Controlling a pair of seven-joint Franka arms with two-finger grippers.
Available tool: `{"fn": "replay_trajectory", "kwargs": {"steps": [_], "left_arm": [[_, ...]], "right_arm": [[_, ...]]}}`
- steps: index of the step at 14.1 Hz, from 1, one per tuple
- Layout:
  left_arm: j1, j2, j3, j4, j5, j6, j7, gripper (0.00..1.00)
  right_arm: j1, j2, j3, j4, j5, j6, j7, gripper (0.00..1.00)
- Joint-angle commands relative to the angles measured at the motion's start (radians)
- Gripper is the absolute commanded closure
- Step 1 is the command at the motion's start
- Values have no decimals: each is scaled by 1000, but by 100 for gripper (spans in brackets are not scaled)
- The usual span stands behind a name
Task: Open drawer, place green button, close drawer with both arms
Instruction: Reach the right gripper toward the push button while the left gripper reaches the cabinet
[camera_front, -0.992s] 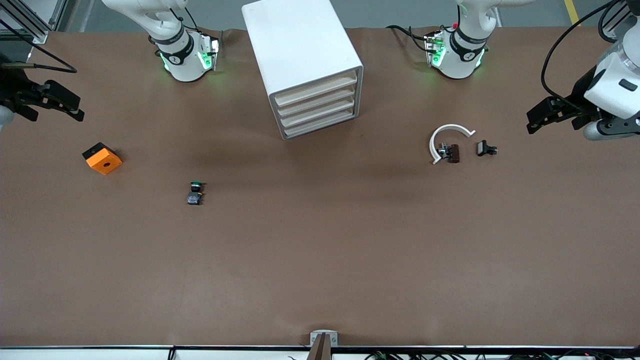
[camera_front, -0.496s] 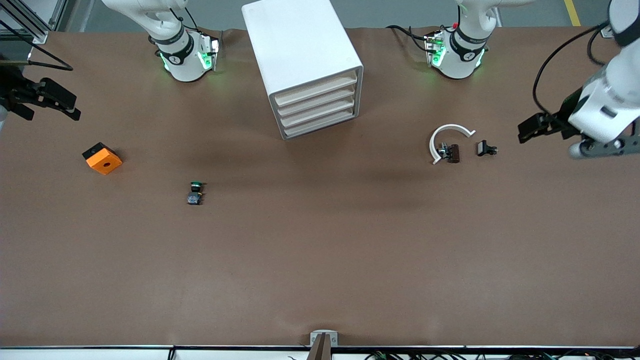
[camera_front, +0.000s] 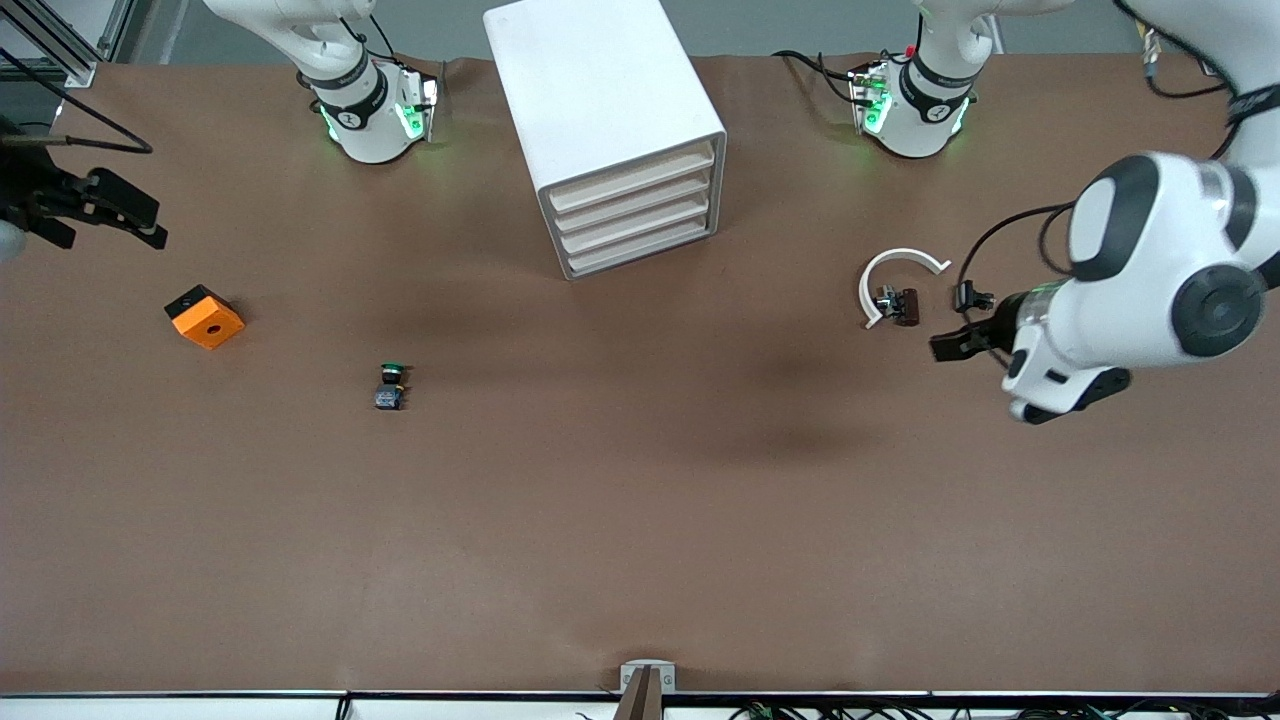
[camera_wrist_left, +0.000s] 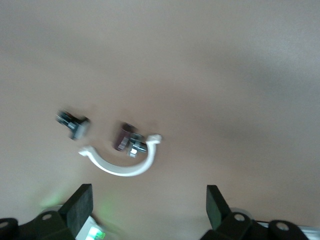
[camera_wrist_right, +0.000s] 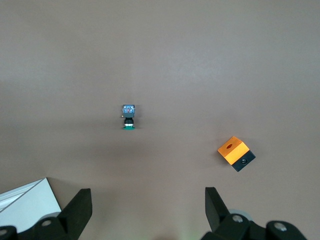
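The white cabinet (camera_front: 610, 130) stands at the table's robot side, and its four pale beige drawers (camera_front: 635, 215) are all shut. The button (camera_front: 391, 385) lies on the bare table, nearer the front camera than the cabinet and toward the right arm's end. It also shows in the right wrist view (camera_wrist_right: 129, 116). My right gripper (camera_front: 110, 225) hovers open and empty over the table's edge at the right arm's end (camera_wrist_right: 147, 210). My left gripper (camera_front: 950, 345) is open and empty over the table beside the black clips (camera_wrist_left: 147, 210).
An orange cube (camera_front: 205, 317) lies near the right arm's end, also in the right wrist view (camera_wrist_right: 235, 152). A white curved strip (camera_front: 900, 265) with a black clip (camera_front: 905, 305) and a second clip (camera_front: 972, 297) lie toward the left arm's end, below my left gripper (camera_wrist_left: 122, 167).
My left arm has swung in from the table's end toward the clips. My right gripper has barely shifted. The button and the drawers have not moved.
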Motion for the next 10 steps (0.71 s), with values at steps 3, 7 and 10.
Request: {"fn": "replay_trajectory", "kwargs": {"steps": [3, 7, 10], "left_arm": [[-90, 144, -2, 29, -70, 62, -351, 0], [-180, 234, 0, 29, -141, 142, -617, 0], [-204, 271, -2, 21, -231, 145, -767, 0]], "right_arm": [[32, 105, 10, 25, 6, 65, -2, 0], [91, 191, 9, 26, -9, 114, 0, 0], [100, 244, 9, 25, 0, 171, -2, 0]]}}
